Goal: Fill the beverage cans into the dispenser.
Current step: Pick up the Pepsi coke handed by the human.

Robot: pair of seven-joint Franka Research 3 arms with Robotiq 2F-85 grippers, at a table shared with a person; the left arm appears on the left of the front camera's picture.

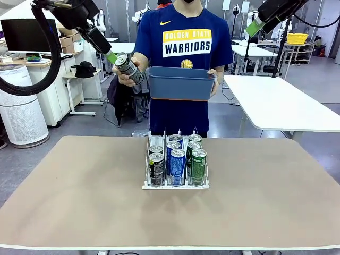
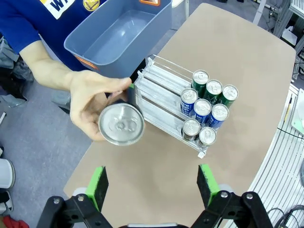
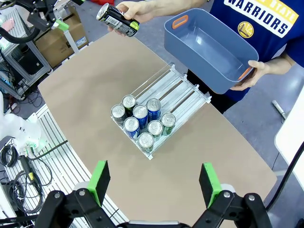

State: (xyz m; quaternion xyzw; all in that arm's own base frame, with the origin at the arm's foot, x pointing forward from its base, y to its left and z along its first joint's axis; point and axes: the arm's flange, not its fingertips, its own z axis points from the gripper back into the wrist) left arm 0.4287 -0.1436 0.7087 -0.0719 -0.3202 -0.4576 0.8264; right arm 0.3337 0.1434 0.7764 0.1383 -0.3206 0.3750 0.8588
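Tan counter (image 1: 79,202) in the front view carried the dispenser (image 1: 176,185) with eight cans racked, while the person's hand (image 1: 123,76) offered a black can (image 1: 129,68) at the left gripper (image 1: 111,56). Left wrist view showed that gripper's pads (image 2: 98,186) spread wide below the can top (image 2: 121,124); best to centre on the body clear of the person's fingers before closing. Right wrist view had the right gripper (image 3: 154,183) likewise spread, empty, high over the dispenser.

Cans fill the dispenser's (image 1: 175,185) front end

Eight cans (image 1: 177,159) stand upright in three lanes; another black can (image 1: 129,69) is held tilted, above the table's far edge.
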